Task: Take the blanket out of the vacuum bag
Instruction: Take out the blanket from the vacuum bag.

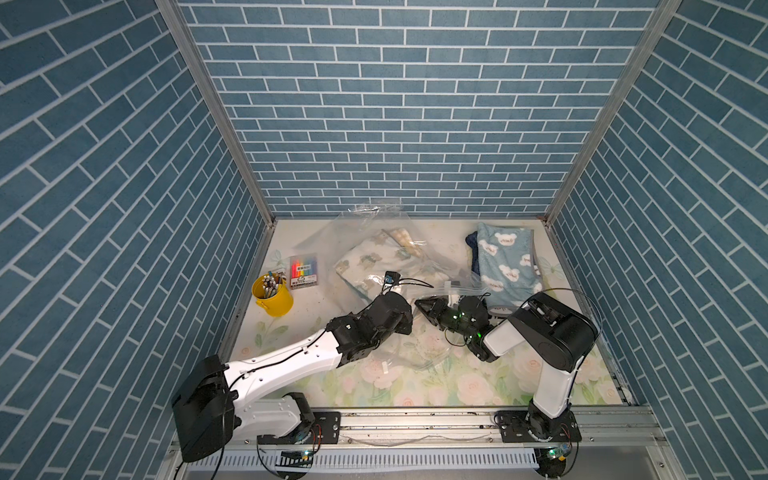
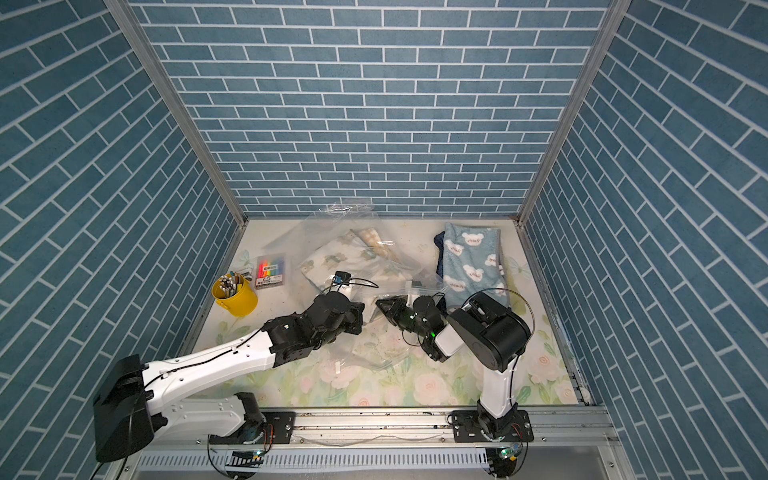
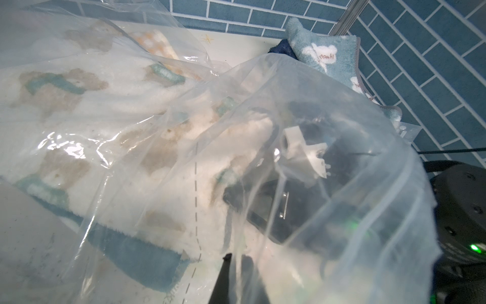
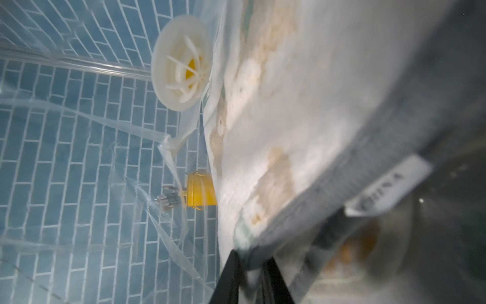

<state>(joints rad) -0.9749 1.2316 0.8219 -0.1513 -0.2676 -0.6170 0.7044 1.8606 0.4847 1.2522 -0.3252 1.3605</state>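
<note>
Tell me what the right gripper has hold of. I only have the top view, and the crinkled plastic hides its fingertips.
Observer: In the right wrist view, the right gripper is closed on the grey-blue hem of the blanket, beside a white label.
Operator: And the left one?
Observer: The left wrist view shows the left gripper pinching the clear film of the vacuum bag.
Operator: Where is the valve?
Observer: The right wrist view shows the valve cap on the film next to the blanket.

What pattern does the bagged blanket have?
Tan bears on the cream fleece blanket; left wrist view.
</note>
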